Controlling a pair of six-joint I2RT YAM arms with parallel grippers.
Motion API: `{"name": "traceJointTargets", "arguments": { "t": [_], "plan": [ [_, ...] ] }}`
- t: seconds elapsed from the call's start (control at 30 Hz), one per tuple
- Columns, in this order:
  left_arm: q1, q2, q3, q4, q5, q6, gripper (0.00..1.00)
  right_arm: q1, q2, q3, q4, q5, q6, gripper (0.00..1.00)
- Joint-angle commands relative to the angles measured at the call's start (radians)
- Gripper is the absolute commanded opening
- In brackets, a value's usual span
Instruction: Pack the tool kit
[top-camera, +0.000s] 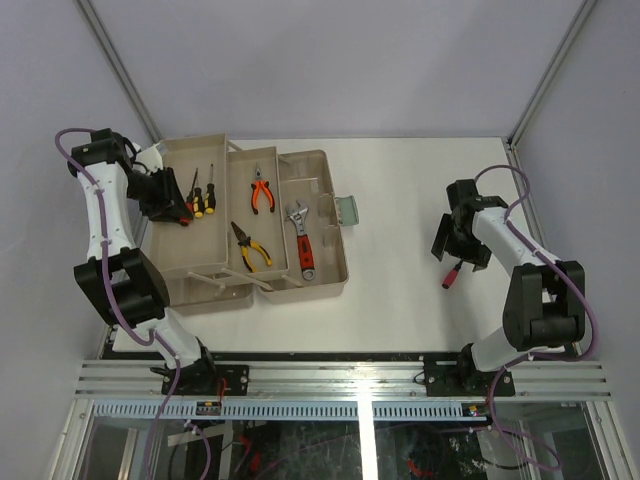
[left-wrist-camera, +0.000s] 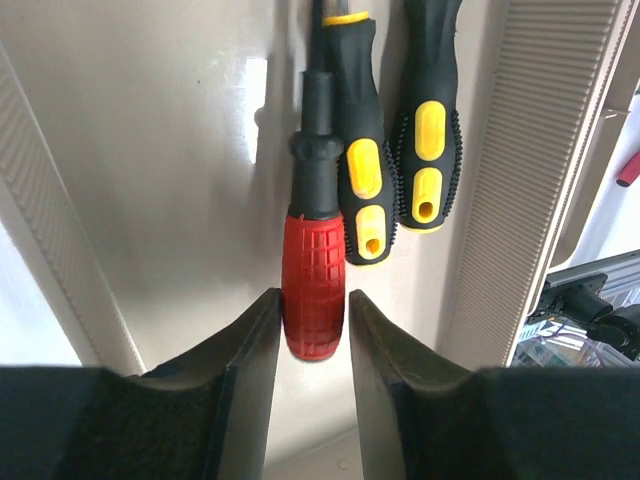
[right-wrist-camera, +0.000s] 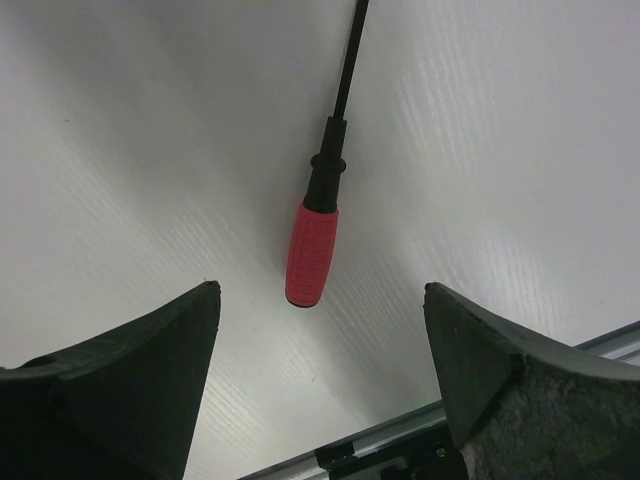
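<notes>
The tool kit's tan toolbox (top-camera: 340, 272) lies open, its beige trays (top-camera: 190, 258) spread to the left. In the far-left tray, a red-handled screwdriver (left-wrist-camera: 314, 280) lies beside two yellow-and-black screwdrivers (left-wrist-camera: 362, 190). My left gripper (left-wrist-camera: 313, 325) straddles the end of the red handle, open by a sliver on each side. Orange pliers (top-camera: 262, 192) and yellow pliers (top-camera: 250, 250) sit in the middle tray. The wrench (top-camera: 301, 240) rests in the box. A second red-handled screwdriver (right-wrist-camera: 311, 250) lies on the white table, and my right gripper (right-wrist-camera: 320, 290) hovers wide open over its handle end.
The pale green latch (top-camera: 348, 210) sticks out on the toolbox's right side. Ribbed tray walls (left-wrist-camera: 520, 180) flank the left gripper. The table's metal front rail (right-wrist-camera: 400, 440) runs along its near edge. In the top view the loose screwdriver (top-camera: 452, 277) lies far right of the box.
</notes>
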Motion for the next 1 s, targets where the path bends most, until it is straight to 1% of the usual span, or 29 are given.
{"name": "traceJointTargets", "arguments": {
  "t": [0.0,0.07,0.23,0.33,0.43,0.47,0.5,0.53,0.57,0.6,0.63,0.67,0.77,0.83,0.87,0.97],
  "plan": [
    [0.002,-0.014,0.029,-0.022,0.031,-0.006,0.33,-0.014,0.016,-0.018,0.023,-0.015,0.023,0.89],
    [0.002,-0.018,0.026,-0.019,0.030,-0.008,0.36,-0.025,0.025,-0.031,0.029,-0.019,0.026,0.89],
    [0.002,-0.023,0.018,-0.014,0.026,-0.012,0.48,-0.054,0.047,-0.076,0.067,-0.041,0.029,0.89],
    [0.002,-0.030,0.020,-0.011,0.018,-0.009,0.58,-0.068,0.090,-0.099,0.102,-0.054,0.026,0.88],
    [0.002,-0.038,0.044,-0.009,0.002,-0.006,0.70,-0.080,0.172,-0.100,0.124,-0.072,0.015,0.85],
    [0.002,-0.039,0.055,-0.009,-0.004,-0.006,0.73,-0.080,0.194,-0.098,0.130,-0.080,0.014,0.81],
    [0.002,-0.042,0.069,-0.010,-0.007,-0.005,0.74,-0.081,0.211,-0.096,0.135,-0.088,0.011,0.76],
    [0.002,-0.044,0.083,-0.012,-0.012,-0.003,0.74,-0.081,0.223,-0.093,0.139,-0.098,0.009,0.66],
    [0.001,-0.048,0.094,-0.014,-0.015,-0.001,0.75,-0.081,0.232,-0.092,0.144,-0.112,0.006,0.52],
    [0.000,-0.051,0.103,-0.015,-0.020,0.002,0.75,-0.081,0.235,-0.091,0.146,-0.122,0.005,0.31],
    [0.002,-0.055,0.113,-0.015,-0.026,0.004,0.74,-0.081,0.234,-0.091,0.149,-0.129,0.005,0.08],
    [0.003,-0.058,0.124,-0.015,-0.030,0.006,0.74,-0.081,0.229,-0.090,0.149,-0.136,0.003,0.01],
    [0.002,-0.062,0.157,-0.015,-0.034,0.009,0.74,-0.081,0.206,-0.072,0.134,-0.147,-0.011,0.00],
    [0.002,-0.066,0.189,-0.015,-0.003,0.018,0.73,-0.081,0.167,-0.054,0.131,-0.175,-0.019,0.00],
    [0.002,-0.071,0.209,-0.012,0.026,0.022,0.73,-0.081,0.142,-0.041,0.143,-0.204,-0.027,0.00],
    [-0.002,-0.090,0.265,0.015,0.180,0.010,0.73,-0.081,0.024,0.004,0.212,-0.382,-0.040,0.00]
  ]
}}
